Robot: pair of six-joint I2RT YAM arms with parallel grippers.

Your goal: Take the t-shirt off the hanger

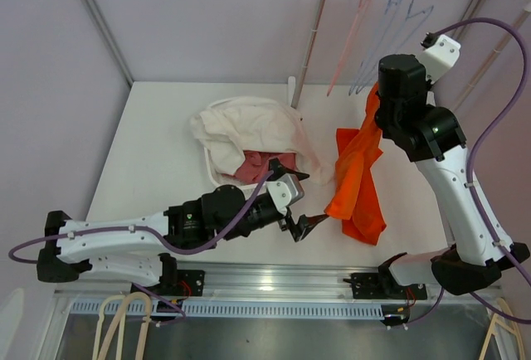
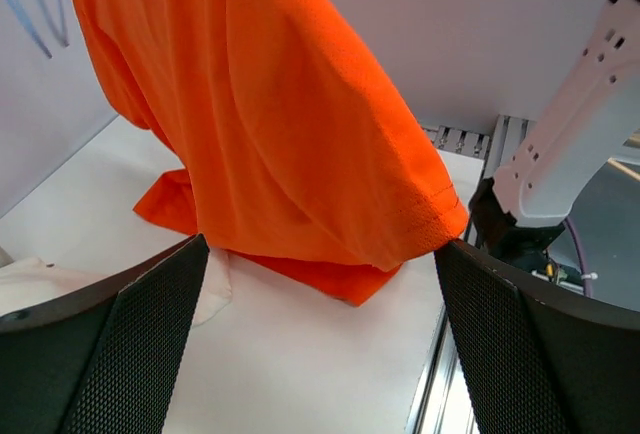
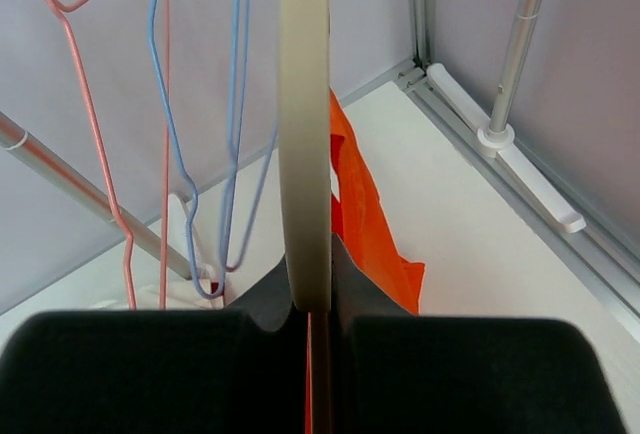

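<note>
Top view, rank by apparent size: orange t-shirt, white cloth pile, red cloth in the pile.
1. white cloth pile
2. orange t-shirt, lifted nearer the camera, so first versus second is unsure
3. red cloth, partly buried

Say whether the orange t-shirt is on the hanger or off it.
On, it seems: the orange t-shirt hangs from the cream hanger clamped in the right gripper, its lower end resting on the table.

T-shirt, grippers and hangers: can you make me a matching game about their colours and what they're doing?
Things:
1. t-shirt
2. left gripper
3. right gripper
4. wire hangers

Colour or state:
A. shut on the cream hanger
B. orange
C. pink and blue
D. open

Pairs: 1-B, 2-D, 3-A, 4-C.
</note>
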